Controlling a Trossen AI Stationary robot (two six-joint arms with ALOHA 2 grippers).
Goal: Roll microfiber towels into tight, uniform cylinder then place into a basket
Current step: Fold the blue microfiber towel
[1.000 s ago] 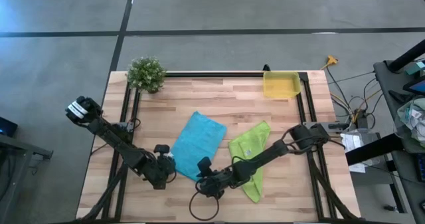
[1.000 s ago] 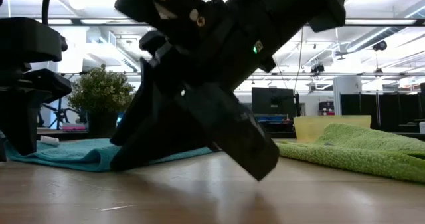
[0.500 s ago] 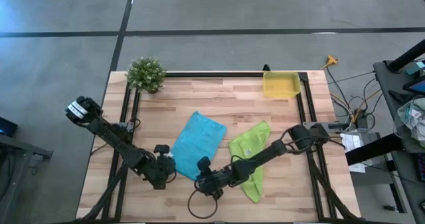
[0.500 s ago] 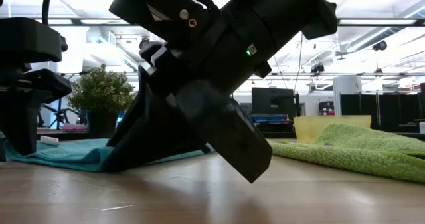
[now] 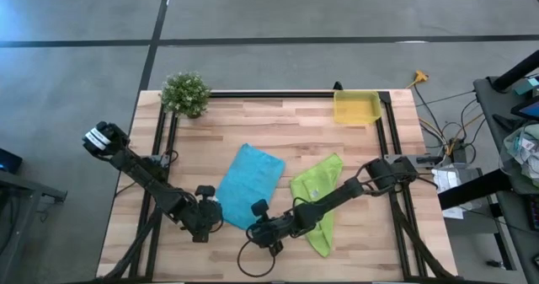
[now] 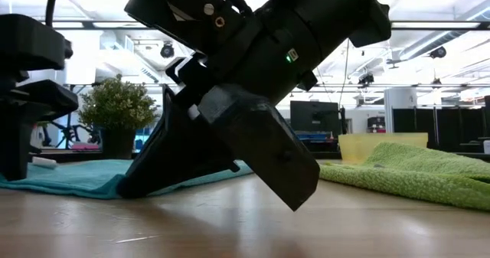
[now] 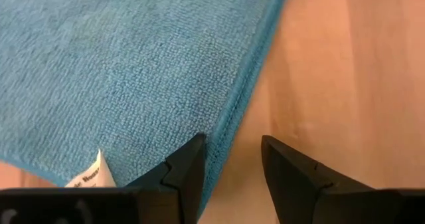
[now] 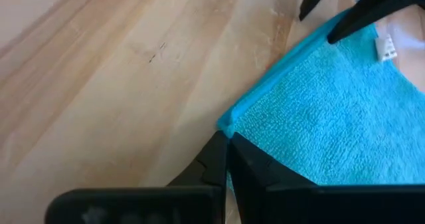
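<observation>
Right gripper (image 8: 226,159) pinched together on the blue towel (image 5: 251,181) corner, left gripper (image 7: 229,163) apart straddling its edge; thin bite may slip.

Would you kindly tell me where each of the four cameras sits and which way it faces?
High view: above the table, straight down; both arms, blue towel, green towel, basket, plant.
Low view: table height, level into the room; the right arm fills the middle.
Left wrist view: on the left arm, facing the blue towel's edge; open left end effector.
Right wrist view: on the right arm; right end effector shut at the blue towel's corner.
Shared: all four show the blue towel.
</observation>
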